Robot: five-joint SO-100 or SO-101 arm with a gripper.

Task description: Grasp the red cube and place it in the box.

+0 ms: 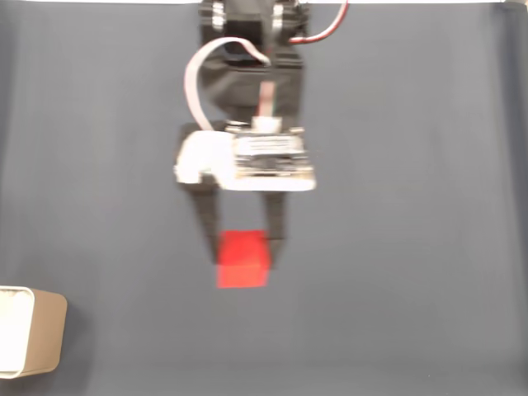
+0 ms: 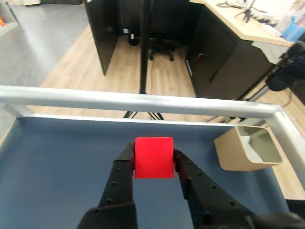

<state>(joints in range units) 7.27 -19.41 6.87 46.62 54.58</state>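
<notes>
Wrist view shows the jaws (image 2: 153,161) clamped on the red cube (image 2: 153,157), one finger pressed to each side face so it cannot twist, and it looks lifted off the grey bench (image 2: 57,162), the box (image 2: 236,150) well apart to the right.

- In the wrist view a wooden plank floor (image 2: 71,71) fills the upper part of the frame, with a grey floor area (image 2: 33,24) in the upper left.
- Dark partition panels (image 2: 102,33) stand at top centre, with a black office chair (image 2: 162,47) behind them.
- A light desk top (image 2: 238,24) on a dark cabinet runs along the upper right.
- A pale metal rail (image 2: 143,102) crosses the middle of the frame.
- The work surface is dark blue-grey cloth (image 1: 412,247).
</notes>
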